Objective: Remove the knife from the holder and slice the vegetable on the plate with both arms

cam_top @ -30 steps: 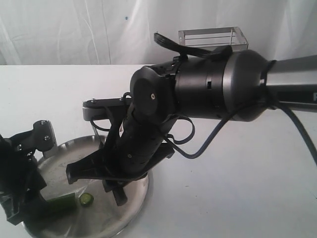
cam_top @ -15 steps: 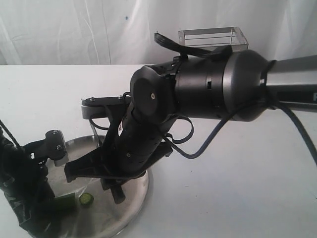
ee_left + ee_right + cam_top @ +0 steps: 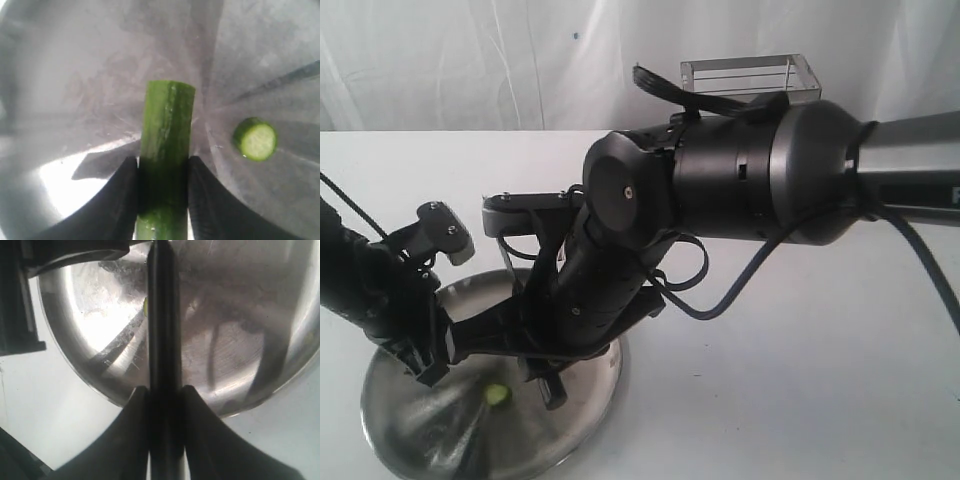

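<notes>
In the left wrist view the vegetable (image 3: 166, 140), a glossy dark green cylinder, stands between the two black fingers of my left gripper (image 3: 163, 167), which is shut on it above the plate (image 3: 75, 75). One round pale slice (image 3: 255, 138) lies on the plate beside it. In the exterior view my left gripper (image 3: 425, 362) hangs over the plate's left part and hides the vegetable; the slice (image 3: 496, 394) shows. My right gripper (image 3: 163, 392) is shut on the knife (image 3: 162, 330), whose black blade reaches out over the plate (image 3: 75, 355). The holder (image 3: 750, 76) stands at the back.
The bulky right arm (image 3: 740, 180) with its looping cables fills the middle of the exterior view and leans down over the plate's (image 3: 400, 430) right half. White tabletop (image 3: 800, 380) lies to the right of the plate, with a white curtain behind.
My left gripper has closed on the vegetable and the left arm has swung in over the plate; the vegetable no longer shows lying there. The right arm has hardly moved.
</notes>
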Motion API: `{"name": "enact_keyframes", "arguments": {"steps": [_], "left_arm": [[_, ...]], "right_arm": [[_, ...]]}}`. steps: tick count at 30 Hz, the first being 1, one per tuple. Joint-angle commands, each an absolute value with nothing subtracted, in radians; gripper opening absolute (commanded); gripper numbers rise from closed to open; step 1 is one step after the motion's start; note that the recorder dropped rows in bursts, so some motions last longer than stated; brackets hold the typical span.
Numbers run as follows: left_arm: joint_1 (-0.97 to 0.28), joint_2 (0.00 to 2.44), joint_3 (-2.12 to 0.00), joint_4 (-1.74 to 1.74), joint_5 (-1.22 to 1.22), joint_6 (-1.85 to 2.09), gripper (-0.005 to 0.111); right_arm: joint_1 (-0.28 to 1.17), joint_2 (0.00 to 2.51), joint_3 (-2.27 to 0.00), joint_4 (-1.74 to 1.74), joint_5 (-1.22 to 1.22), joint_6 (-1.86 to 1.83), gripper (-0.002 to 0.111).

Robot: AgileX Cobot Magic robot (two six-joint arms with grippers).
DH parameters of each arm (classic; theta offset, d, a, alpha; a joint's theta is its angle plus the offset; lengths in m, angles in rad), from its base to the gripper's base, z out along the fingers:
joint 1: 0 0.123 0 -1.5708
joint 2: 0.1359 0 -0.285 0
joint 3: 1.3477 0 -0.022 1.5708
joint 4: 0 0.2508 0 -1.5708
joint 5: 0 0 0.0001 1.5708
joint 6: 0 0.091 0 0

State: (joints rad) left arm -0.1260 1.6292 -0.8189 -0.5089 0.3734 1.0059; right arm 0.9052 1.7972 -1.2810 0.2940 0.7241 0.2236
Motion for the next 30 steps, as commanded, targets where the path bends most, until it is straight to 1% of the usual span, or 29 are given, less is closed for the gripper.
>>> {"name": "enact_keyframes", "arguments": {"steps": [1,2,3,4,5,7,8,13,19,23,30], "left_arm": [[-0.130,1.699,-0.821,-0.531,0.383,0.984,0.034],[-0.130,1.707,-0.821,-0.531,0.376,0.973,0.034],[-0.130,1.711,-0.821,-0.531,0.375,0.963,0.036],[-0.130,1.711,-0.821,-0.531,0.374,0.958,0.043],[-0.130,1.711,-0.821,-0.531,0.362,0.934,0.056],[-0.130,1.705,-0.821,-0.531,0.348,0.901,0.075],[-0.130,1.694,-0.821,-0.519,0.352,0.888,0.077],[-0.118,1.623,-0.840,-0.494,0.385,0.867,0.075],[-0.069,1.524,-0.842,-0.414,0.392,0.763,0.075],[-0.046,1.485,-0.842,-0.409,0.390,0.711,0.075],[-0.043,1.478,-0.842,-0.447,0.382,0.643,0.075]], "right_arm": [[0.897,1.785,-1.283,0.307,0.710,0.212,0.015],[0.897,1.785,-1.283,0.309,0.713,0.212,0.015],[0.897,1.785,-1.283,0.309,0.718,0.212,0.015],[0.897,1.785,-1.283,0.309,0.722,0.212,0.015],[0.897,1.785,-1.283,0.309,0.726,0.212,0.015],[0.897,1.785,-1.283,0.309,0.730,0.212,0.015],[0.897,1.785,-1.283,0.304,0.733,0.212,0.015],[0.897,1.785,-1.283,0.254,0.769,0.240,0.015],[0.896,1.787,-1.283,0.250,0.881,0.223,0.015],[0.896,1.806,-1.283,0.251,0.892,0.207,0.015],[0.914,1.875,-1.283,0.388,0.909,0.081,0.015]]}}
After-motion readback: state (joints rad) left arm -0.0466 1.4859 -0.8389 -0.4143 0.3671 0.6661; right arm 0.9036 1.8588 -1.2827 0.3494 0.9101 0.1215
